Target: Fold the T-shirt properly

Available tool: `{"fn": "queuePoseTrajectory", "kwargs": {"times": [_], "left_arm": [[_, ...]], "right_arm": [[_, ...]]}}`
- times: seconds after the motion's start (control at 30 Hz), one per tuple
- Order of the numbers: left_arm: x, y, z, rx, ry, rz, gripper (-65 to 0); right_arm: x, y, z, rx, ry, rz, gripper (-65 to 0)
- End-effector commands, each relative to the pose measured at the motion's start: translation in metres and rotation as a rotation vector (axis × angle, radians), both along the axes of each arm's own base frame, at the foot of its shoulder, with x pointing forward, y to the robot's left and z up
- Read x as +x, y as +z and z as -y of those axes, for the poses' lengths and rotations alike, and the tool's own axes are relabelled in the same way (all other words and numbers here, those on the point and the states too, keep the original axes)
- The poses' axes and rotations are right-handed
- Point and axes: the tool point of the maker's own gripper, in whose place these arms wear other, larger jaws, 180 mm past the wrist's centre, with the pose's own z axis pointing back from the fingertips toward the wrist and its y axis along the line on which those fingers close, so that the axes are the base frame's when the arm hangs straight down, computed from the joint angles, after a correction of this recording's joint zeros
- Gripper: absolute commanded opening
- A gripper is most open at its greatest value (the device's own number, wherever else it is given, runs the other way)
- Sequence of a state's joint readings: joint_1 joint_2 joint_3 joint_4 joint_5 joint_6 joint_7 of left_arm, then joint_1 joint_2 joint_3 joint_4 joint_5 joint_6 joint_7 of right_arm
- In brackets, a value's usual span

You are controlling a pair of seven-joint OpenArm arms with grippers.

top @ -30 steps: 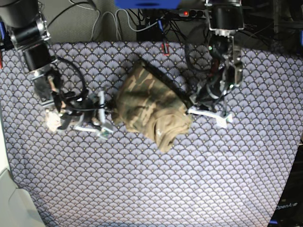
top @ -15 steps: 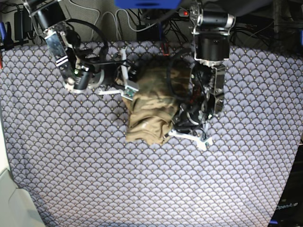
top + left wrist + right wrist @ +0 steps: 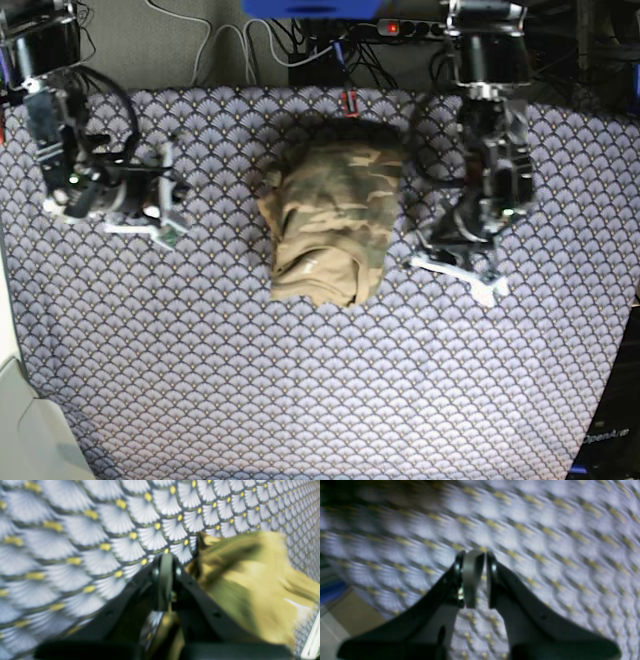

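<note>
The camouflage T-shirt [image 3: 330, 225] lies as a compact folded bundle in the middle of the fan-scale cloth [image 3: 300, 380]. My right gripper [image 3: 165, 200] hovers well to the shirt's left in the base view. In its wrist view the right gripper [image 3: 473, 560] has its jaws almost together with nothing between them, over bare cloth [image 3: 545, 530]. My left gripper [image 3: 465, 268] sits just off the shirt's right side, apart from it. In the left wrist view the left gripper [image 3: 165, 562] is shut and empty, with the T-shirt [image 3: 250, 580] blurred beside it on the right.
Cables and a power strip [image 3: 340, 40] run along the table's far edge, with a small red item [image 3: 350, 100] behind the shirt. The table's left edge and pale floor [image 3: 15, 420] show at the lower left. Dark equipment [image 3: 610, 430] stands at the lower right.
Both grippers have drawn away from the T-shirt, one to the base view's left, the other to its right. The shirt went from a slanted heap to an upright folded bundle.
</note>
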State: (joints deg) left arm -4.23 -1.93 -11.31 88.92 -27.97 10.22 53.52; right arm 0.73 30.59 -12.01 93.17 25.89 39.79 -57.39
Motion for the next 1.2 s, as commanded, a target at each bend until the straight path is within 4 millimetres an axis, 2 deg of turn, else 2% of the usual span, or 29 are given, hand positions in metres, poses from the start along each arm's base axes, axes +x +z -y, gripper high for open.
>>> {"fn": "queuePoseTrajectory", "kwargs": {"times": [0.0, 0.1, 0.17, 0.23, 0.33, 0.43, 0.57, 0.67, 0.77, 0.87, 0.97, 1.07, 1.17], "left_arm": [[-0.004, 0.014, -0.014, 0.003, 0.012, 0.026, -65.0], [-0.041, 0.031, -0.045, 0.028, 0.019, 0.013, -65.0], [-0.067, 0.038, -0.051, 0.060, -0.011, 0.001, -65.0], [-0.100, 0.034, -0.052, 0.086, -0.050, -0.051, -65.0], [-0.157, 0.005, -0.051, 0.085, -0.088, -0.193, -65.0], [-0.205, -0.020, -0.049, 0.096, -0.104, -0.322, -65.0], [-0.242, -0.039, -0.052, 0.193, -0.153, -0.377, -65.0], [-0.274, -0.068, -0.042, 0.263, -0.239, -0.427, -65.0], [-0.306, -0.104, -0.030, 0.313, -0.317, -0.483, -65.0], [-0.341, -0.144, -0.022, 0.353, -0.380, -0.534, -65.0], [-0.364, -0.177, -0.012, 0.358, -0.416, -0.545, -65.0], [-0.382, -0.209, -0.014, 0.386, -0.423, -0.571, -65.0], [-0.388, -0.236, -0.022, 0.420, -0.414, -0.624, -65.0]], "right_arm": [[-0.001, 0.006, 0.014, -0.014, -0.019, 0.007, -58.9], [-0.020, 0.011, 0.047, -0.053, -0.096, 0.008, -58.9], [-0.033, 0.020, 0.063, -0.074, -0.132, 0.025, -58.9], [-0.053, 0.028, 0.076, -0.095, -0.164, 0.032, -58.9], [-0.090, 0.030, 0.094, -0.129, -0.219, 0.000, -58.9], [-0.127, 0.025, 0.107, -0.133, -0.309, -0.053, -58.9], [-0.166, 0.017, 0.120, -0.143, -0.399, -0.120, -58.9], [-0.192, 0.010, 0.116, -0.126, -0.440, -0.172, -58.9], [-0.209, 0.002, 0.112, -0.137, -0.458, -0.178, -58.9], [-0.229, -0.017, 0.123, -0.228, -0.491, -0.209, -58.9], [-0.244, -0.041, 0.125, -0.258, -0.517, -0.224, -58.9], [-0.269, -0.083, 0.127, -0.238, -0.577, -0.297, -58.9], [-0.287, -0.134, 0.124, -0.196, -0.643, -0.404, -58.9]]}}
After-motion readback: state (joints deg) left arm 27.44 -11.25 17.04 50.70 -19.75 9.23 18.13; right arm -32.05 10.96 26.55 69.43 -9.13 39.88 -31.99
